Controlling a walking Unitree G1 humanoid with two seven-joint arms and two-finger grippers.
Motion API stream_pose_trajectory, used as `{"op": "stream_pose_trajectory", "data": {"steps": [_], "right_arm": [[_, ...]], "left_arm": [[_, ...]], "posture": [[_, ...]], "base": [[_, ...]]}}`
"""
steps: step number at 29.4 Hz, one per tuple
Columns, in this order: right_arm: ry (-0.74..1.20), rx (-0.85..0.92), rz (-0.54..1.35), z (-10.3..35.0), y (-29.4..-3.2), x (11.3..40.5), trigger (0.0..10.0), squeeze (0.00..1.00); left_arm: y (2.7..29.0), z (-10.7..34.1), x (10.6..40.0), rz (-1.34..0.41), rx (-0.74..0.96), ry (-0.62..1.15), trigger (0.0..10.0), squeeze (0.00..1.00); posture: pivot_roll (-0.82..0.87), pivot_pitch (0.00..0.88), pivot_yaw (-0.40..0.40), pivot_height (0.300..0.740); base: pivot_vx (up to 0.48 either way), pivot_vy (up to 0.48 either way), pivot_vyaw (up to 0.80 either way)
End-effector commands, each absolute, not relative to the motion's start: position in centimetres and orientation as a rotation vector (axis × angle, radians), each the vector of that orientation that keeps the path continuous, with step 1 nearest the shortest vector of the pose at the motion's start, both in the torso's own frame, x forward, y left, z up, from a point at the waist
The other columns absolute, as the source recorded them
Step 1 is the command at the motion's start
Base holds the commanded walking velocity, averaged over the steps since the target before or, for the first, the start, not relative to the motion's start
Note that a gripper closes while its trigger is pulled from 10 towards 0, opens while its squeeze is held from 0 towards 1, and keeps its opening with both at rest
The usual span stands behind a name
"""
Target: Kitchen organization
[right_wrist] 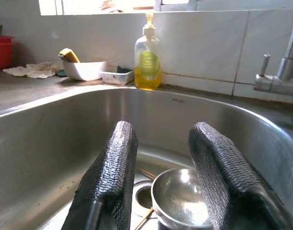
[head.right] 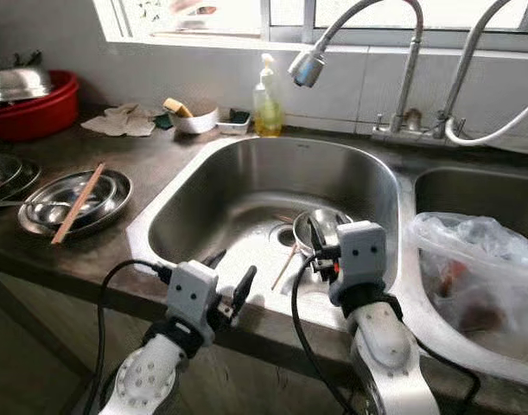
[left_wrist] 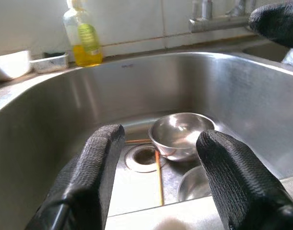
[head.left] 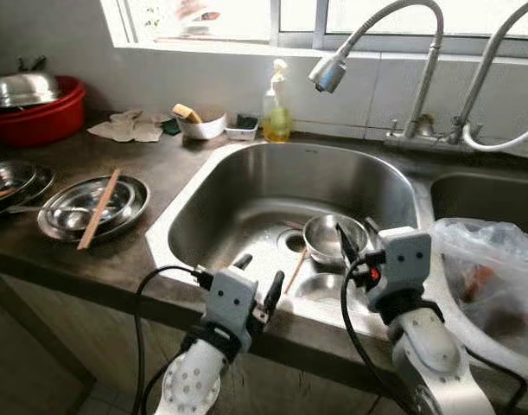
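Note:
A small steel bowl [head.left: 333, 235] sits upright in the left sink basin [head.left: 246, 186] beside the drain, with a second shallow steel dish [head.left: 326, 286] nearer the front rim. A thin chopstick [head.left: 295, 270] lies on the basin floor by the drain. My left gripper [head.left: 259, 277] hovers open over the sink's front rim, aimed into the basin; its wrist view has the bowl [left_wrist: 180, 134] framed between the fingers [left_wrist: 96, 167]. My right gripper [head.left: 359, 235] stands open just above and in front of the bowl [right_wrist: 180, 199], holding nothing.
Stacked steel plates [head.left: 95, 207] with chopsticks across them lie on the dark counter at left. A red basin [head.left: 34, 117] with a steel lid stands far left. Soap bottle [head.left: 276, 111], white bowl [head.left: 200, 125], cloth [head.left: 130, 128] line the back. Faucet [head.left: 331, 73] overhangs the sink. A plastic bag [head.left: 493, 277] fills the right basin.

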State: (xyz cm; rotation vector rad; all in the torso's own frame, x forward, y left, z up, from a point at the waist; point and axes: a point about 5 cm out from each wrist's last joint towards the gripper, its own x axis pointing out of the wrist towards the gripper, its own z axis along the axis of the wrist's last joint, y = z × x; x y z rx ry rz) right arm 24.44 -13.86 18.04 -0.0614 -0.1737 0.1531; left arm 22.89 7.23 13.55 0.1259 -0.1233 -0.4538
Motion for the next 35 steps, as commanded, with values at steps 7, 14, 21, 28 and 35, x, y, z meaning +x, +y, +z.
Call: {"op": "stream_pose_trajectory", "data": {"steps": [7,14,21,28,35], "right_arm": [[-0.182,-0.054,0.154,18.2,-13.5,25.0,10.0,0.0],[-0.18,-0.04,0.144,18.4,-13.6,25.4,10.0,0.0],[-0.177,-0.033,0.145,18.4,-13.6,25.5,10.0,0.0],[-0.174,-0.025,0.148,18.4,-13.5,25.7,10.0,0.0],[-0.171,-0.02,0.15,18.4,-13.4,25.8,10.0,0.0]], "left_arm": [[7.5,13.6,22.9,-0.439,0.136,-0.126,10.0,0.0],[7.5,13.7,23.0,-0.435,0.139,-0.126,10.0,0.0],[7.5,13.8,23.1,-0.432,0.138,-0.126,10.0,0.0],[7.5,13.8,23.1,-0.433,0.143,-0.125,10.0,0.0],[7.6,13.7,23.1,-0.431,0.144,-0.122,10.0,0.0]], "posture": [[-0.03,0.0,0.004,0.74],[-0.03,0.0,0.008,0.74],[-0.03,0.003,0.01,0.74],[-0.03,0.005,0.009,0.74],[-0.03,0.01,0.008,0.74]], "base": [[0.0,0.274,0.79],[0.0,0.0,0.41],[0.0,0.0,0.0],[-0.07,0.28,0.0],[0.0,0.435,0.0]]}}
